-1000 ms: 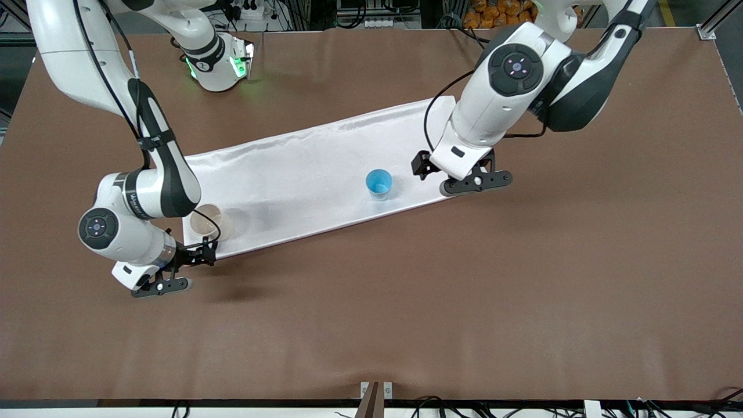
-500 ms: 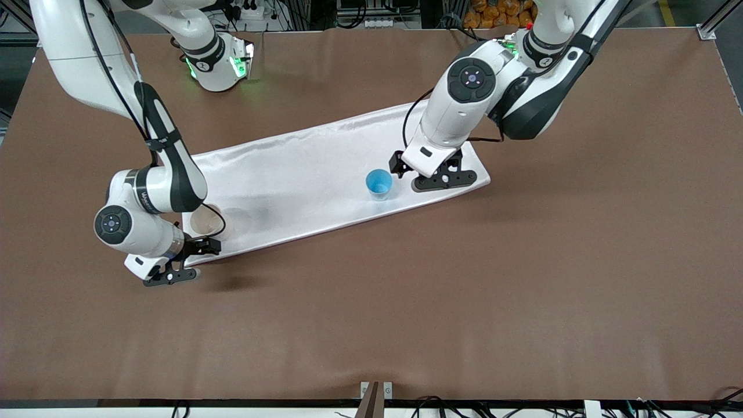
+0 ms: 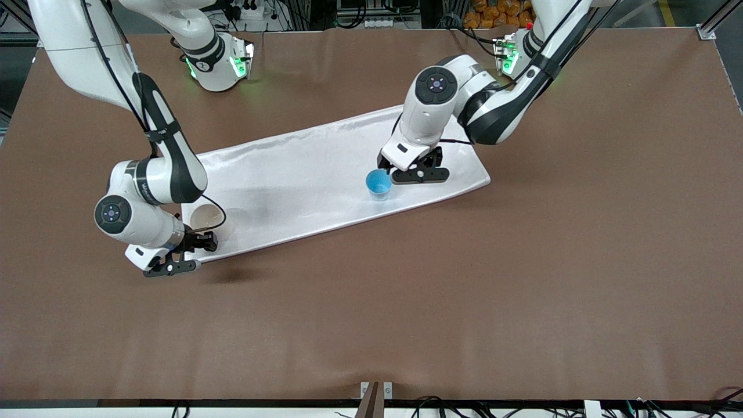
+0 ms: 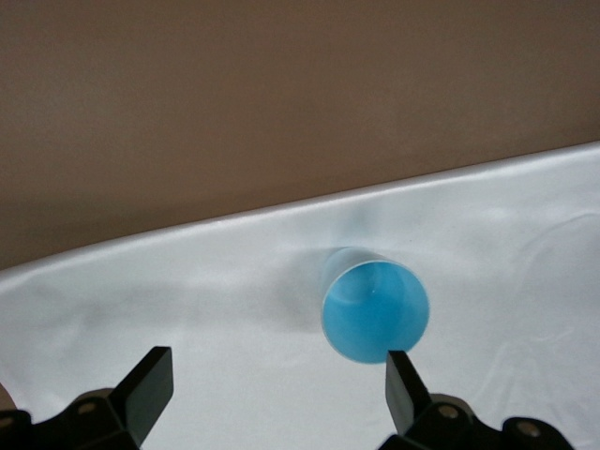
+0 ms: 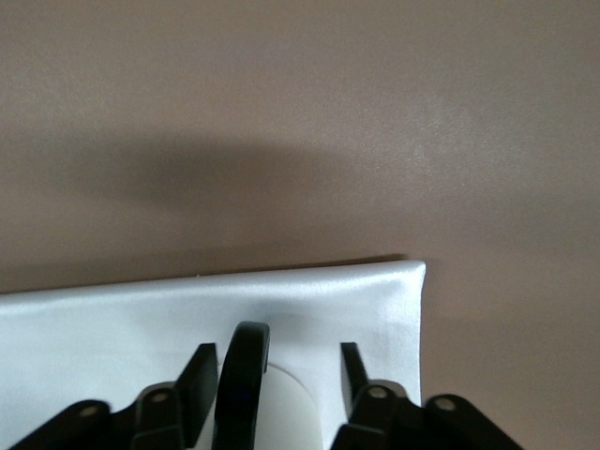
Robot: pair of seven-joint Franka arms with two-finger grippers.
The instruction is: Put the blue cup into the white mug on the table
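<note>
Cup check: blue cup (image 3: 379, 184) upright on white cloth (image 3: 302, 168), near its left-arm end; looks light, thin-walled. We'd pinch across rim. Left gripper (image 4: 272, 389) spread wide, well above it and off to its side. Right gripper (image 5: 272, 375) straddles white mug (image 3: 206, 217) handle at cloth's corner, fingers not yet touching.

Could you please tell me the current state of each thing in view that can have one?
Small sky-blue handleless cup: upright, empty, on the cloth.
Cream-white mug with black loop handle: upright, on the cloth's corner.
Long white cloth: spread flat.
Left gripper: open, well above and to the side of the blue cup.
Right gripper: jaws either side of the mug's handle.
</note>
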